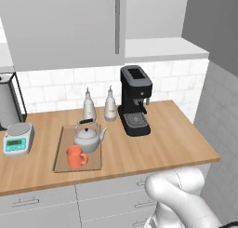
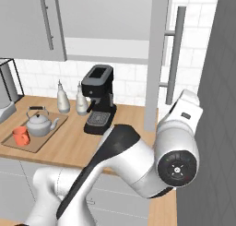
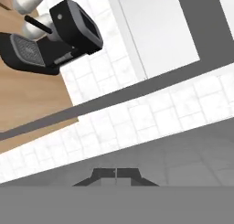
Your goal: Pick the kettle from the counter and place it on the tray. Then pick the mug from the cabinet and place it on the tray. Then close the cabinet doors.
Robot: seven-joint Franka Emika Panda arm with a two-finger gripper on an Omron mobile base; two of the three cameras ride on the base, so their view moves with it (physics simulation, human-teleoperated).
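The silver-grey kettle [image 1: 88, 137] stands on the wooden tray [image 1: 62, 162], and the orange-red mug [image 1: 76, 157] sits on the tray just in front of it. The tray lies on the wood-grain counter [image 1: 162, 143]. Above it, the cabinet's left door [image 1: 60, 27] is closed. Its right door [image 2: 154, 59] stands open, edge-on in the right base view, with its bar handle [image 2: 175, 54] facing right. The pale shelf [image 1: 158, 48] is bare. My gripper [image 3: 116, 173] is shut with nothing in it. The arm's white hand [image 2: 185, 109] is raised beside that open door, below its handle.
A black coffee machine [image 1: 135, 101] stands right of the tray, with two slim grey bottles [image 1: 89, 106] [image 1: 110, 104] behind the tray. A kitchen scale [image 1: 17, 139] sits at the counter's left end. A grey side wall [image 1: 223, 110] closes off the right.
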